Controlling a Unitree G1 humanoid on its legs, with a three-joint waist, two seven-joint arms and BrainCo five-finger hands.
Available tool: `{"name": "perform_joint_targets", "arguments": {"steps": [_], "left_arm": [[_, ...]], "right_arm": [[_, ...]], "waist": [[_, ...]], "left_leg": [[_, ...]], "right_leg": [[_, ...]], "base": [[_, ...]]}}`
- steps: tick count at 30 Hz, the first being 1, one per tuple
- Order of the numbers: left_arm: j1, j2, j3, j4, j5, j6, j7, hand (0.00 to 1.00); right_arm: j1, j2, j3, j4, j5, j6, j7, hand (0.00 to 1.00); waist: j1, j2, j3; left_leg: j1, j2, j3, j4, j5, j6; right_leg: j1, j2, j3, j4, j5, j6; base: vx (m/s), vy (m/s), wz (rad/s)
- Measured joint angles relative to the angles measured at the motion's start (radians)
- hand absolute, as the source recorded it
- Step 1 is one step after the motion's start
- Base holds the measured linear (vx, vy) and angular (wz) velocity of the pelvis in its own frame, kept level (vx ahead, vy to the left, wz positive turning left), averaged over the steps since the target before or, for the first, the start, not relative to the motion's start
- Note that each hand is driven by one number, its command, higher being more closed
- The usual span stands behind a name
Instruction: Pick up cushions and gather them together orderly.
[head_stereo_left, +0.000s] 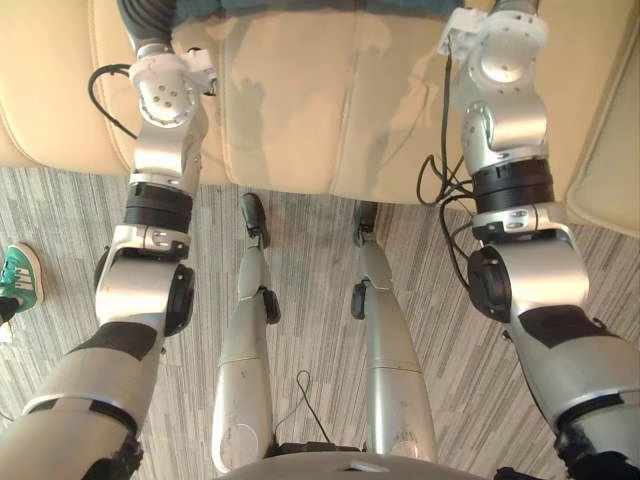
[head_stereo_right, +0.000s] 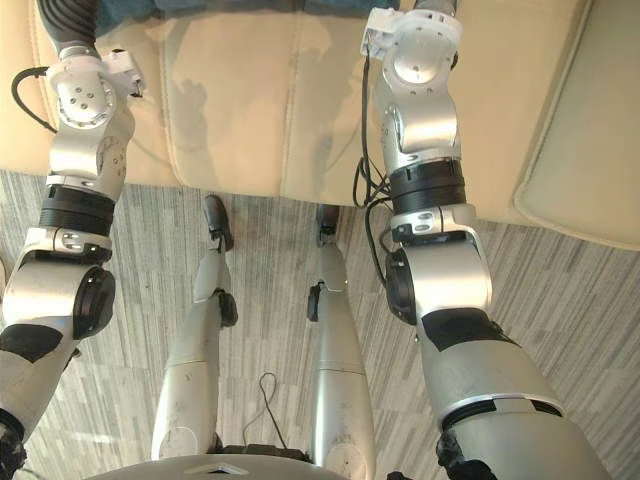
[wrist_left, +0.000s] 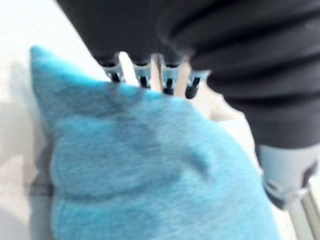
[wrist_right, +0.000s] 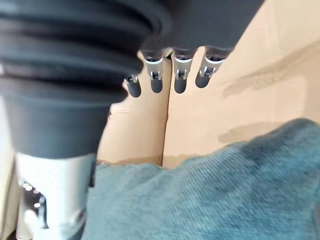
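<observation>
Grey striped carpet (head_stereo_left: 310, 235) underfoot; beige sofa (head_stereo_left: 300, 110) just ahead, both arms reaching over its seat. Left hand (wrist_left: 170, 81) meets the top edge of a fluffy blue cushion (wrist_left: 150, 170); whether it grips cannot be told. Right hand (wrist_right: 180, 80) hangs loose-fingered, holding nothing, above a grey-teal cushion (wrist_right: 225, 190) on the sofa.

A beige sofa (head_stereo_left: 300, 110) spans the top of the frame, its front edge meeting grey striped carpet (head_stereo_left: 60, 210) below. A thin strip of dark teal cushion (head_stereo_left: 300, 6) shows at the top centre. A person's green-and-white shoe (head_stereo_left: 22, 278) sits at the left edge, and a beige pad (head_stereo_left: 612, 170) at the right edge.
</observation>
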Motion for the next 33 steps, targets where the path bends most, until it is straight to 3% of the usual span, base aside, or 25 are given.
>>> {"name": "perform_joint_targets", "arguments": {"steps": [4,12,18,22,24,30,33], "left_arm": [[0.000,0.078,0.012,-0.014,-0.011,-0.001,-0.034,0.00],[0.050,0.169,0.173,-0.025,-0.041,-0.002,-0.039,0.00],[0.347,0.172,0.279,-0.278,-0.069,-0.009,-0.027,0.00],[0.663,0.075,0.335,-0.502,-0.071,-0.058,-0.031,0.00],[0.874,-0.027,0.343,-0.588,-0.079,-0.088,-0.062,0.00],[1.212,-0.215,0.253,-0.538,-0.076,-0.074,-0.196,0.00],[1.274,-0.294,0.225,-0.385,-0.053,-0.048,-0.242,0.00]], "right_arm": [[0.018,-0.017,-0.015,-0.048,0.029,-0.018,0.023,0.00],[0.125,-0.060,-0.043,-0.181,0.038,-0.040,0.056,0.00],[0.401,-0.103,-0.167,-0.491,0.018,-0.063,0.050,0.00],[0.751,-0.079,-0.241,-0.714,-0.030,-0.079,0.053,0.00],[0.971,0.011,-0.254,-0.798,-0.078,-0.095,0.075,0.00],[1.331,0.194,-0.169,-0.765,-0.170,-0.099,0.193,0.00],[1.436,0.278,-0.128,-0.582,-0.218,-0.096,0.258,0.00]], "waist": [[-0.004,0.000,0.000],[-0.008,0.000,0.000],[-0.010,0.000,0.000],[-0.010,-0.001,-0.001],[-0.011,-0.019,-0.020],[-0.010,-0.045,-0.150],[-0.011,-0.047,-0.228]], "left_leg": [[0.023,0.001,0.010,0.000,-0.003,0.011],[0.080,-0.001,0.023,0.000,-0.015,0.015],[0.139,-0.013,0.009,0.000,-0.013,0.016],[0.248,-0.028,-0.015,0.000,-0.038,0.009],[0.336,-0.036,-0.017,0.000,-0.078,0.009],[0.479,-0.026,0.001,0.000,-0.130,0.014],[0.590,-0.024,0.018,0.000,-0.163,0.020]], "right_leg": [[0.002,-0.001,0.002,0.038,-0.023,-0.005],[0.039,-0.004,0.007,0.071,-0.049,0.001],[0.080,-0.025,-0.013,0.146,-0.114,0.000],[0.177,-0.048,-0.043,0.213,-0.191,0.000],[0.256,-0.061,-0.051,0.234,-0.246,0.001],[0.423,-0.057,-0.071,0.169,-0.258,0.006],[0.545,-0.057,-0.081,0.126,-0.265,0.012]], "base": [[-0.02,-0.046,0.01],[0.00,-0.055,-0.01],[0.01,-0.059,0.16],[0.00,-0.121,0.30],[0.04,-0.092,0.15],[0.09,-0.038,-0.07],[0.16,-0.007,-0.15]]}}
